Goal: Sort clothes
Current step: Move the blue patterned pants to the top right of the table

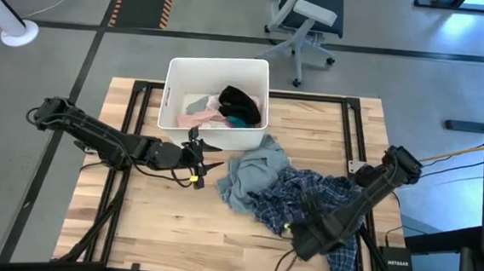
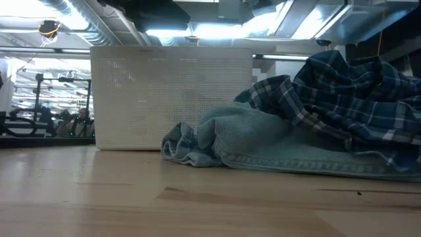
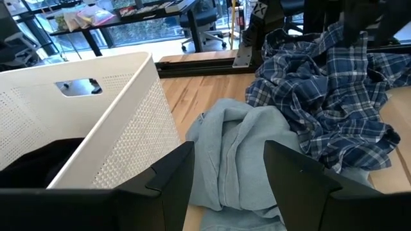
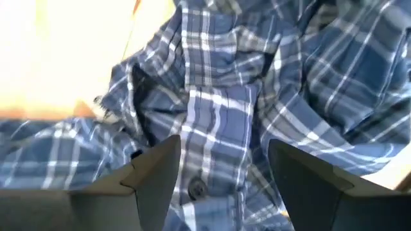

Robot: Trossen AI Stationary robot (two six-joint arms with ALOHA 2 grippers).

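Note:
A large blue-white plaid shirt lies crumpled on the table's right half, partly over a grey-blue top bunched beside it. Both also show in the low view, the shirt heaped on the top. Pink, teal and black pieces lie in the white bin. My left gripper is open just left of the grey-blue top, in front of the bin. My right gripper is open above the plaid shirt's near part, its fingers on either side of a buttoned strip.
The white bin stands at the table's far middle, close behind my left gripper. Black frame rails run along the table's sides. A small black box and cables lie at the near right corner. Bare wood shows at the near left.

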